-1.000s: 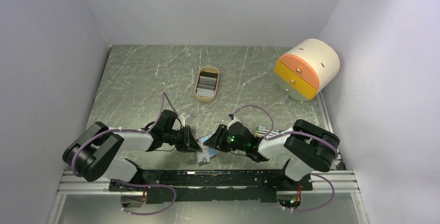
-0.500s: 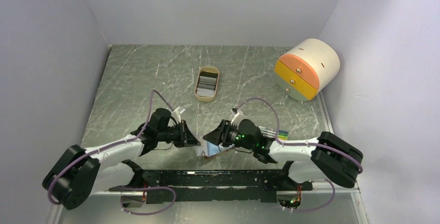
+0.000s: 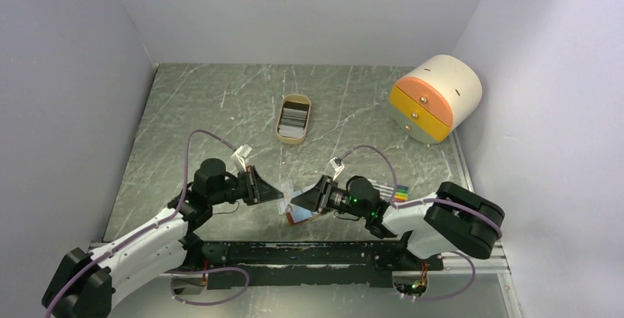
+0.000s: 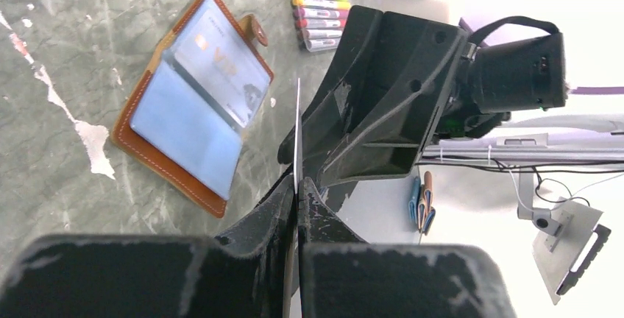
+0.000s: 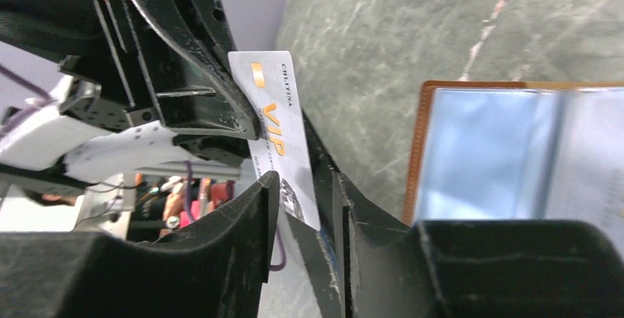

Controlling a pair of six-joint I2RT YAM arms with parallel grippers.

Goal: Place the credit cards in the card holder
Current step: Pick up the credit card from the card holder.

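Left tool [image 4: 296, 185] clamps a VIP credit card [image 5: 276, 123], offering it to the right tool [image 5: 302, 185], whose jaws straddle it, grip unclear; the card holder [image 4: 191, 104] lies open by the bench's [image 3: 206, 104] near edge.

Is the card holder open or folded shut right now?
Open: the card holder lies spread flat, both inner pockets facing up, a card showing in one.
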